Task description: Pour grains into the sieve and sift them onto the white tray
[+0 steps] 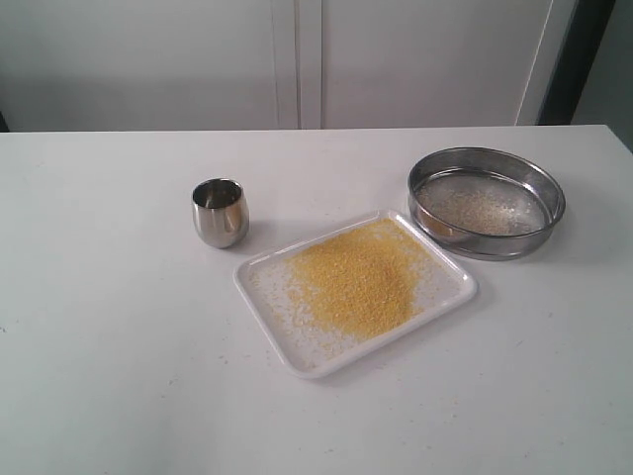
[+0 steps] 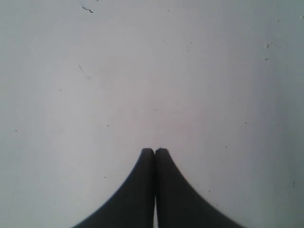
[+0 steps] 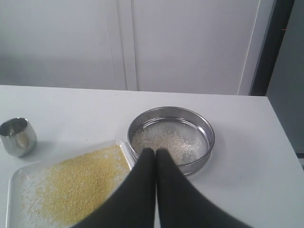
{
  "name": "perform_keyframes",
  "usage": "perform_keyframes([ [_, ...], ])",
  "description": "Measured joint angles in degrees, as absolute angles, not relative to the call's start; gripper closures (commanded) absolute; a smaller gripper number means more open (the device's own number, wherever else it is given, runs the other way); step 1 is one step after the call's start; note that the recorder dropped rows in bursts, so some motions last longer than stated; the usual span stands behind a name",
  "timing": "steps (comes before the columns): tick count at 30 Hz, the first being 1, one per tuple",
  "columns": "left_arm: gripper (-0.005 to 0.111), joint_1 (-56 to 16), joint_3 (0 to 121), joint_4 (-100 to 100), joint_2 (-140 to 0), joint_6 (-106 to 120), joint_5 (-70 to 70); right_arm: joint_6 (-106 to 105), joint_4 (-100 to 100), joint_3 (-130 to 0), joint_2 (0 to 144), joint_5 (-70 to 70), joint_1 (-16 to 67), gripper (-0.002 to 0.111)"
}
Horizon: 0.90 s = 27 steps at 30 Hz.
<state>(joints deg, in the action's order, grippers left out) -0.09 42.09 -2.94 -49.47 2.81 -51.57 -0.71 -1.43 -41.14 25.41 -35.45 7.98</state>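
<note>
Yellow grains (image 1: 356, 280) (image 3: 80, 187) lie heaped on the white tray (image 1: 450, 297) (image 3: 16, 178) in the middle of the table. The round steel sieve (image 1: 487, 202) (image 3: 171, 138) rests on the table to the tray's right, with pale bits on its mesh. My right gripper (image 3: 155, 151) is shut and empty, seen in its wrist view in front of the sieve and tray. In the left wrist view my left gripper (image 2: 155, 150) is shut and empty over bare white table. Neither arm shows in the exterior view.
A small shiny steel cup (image 1: 220, 212) (image 3: 17, 137) stands upright to the tray's left. The white table (image 1: 119, 376) ends at a pale wall behind, with a dark strip (image 1: 584, 59) at the far right.
</note>
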Motion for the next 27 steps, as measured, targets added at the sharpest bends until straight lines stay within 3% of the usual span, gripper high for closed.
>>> perform_keyframes([
  [14,0.107,-0.1,42.1,-2.9,-49.5,2.8,-51.6,-0.7,-1.4,-31.9,12.1,-30.2,8.0,0.108],
  [27,0.107,-0.1,42.1,-2.9,-49.5,2.8,-51.6,-0.7,-1.4,-31.7,10.7,-29.9,8.0,0.108],
])
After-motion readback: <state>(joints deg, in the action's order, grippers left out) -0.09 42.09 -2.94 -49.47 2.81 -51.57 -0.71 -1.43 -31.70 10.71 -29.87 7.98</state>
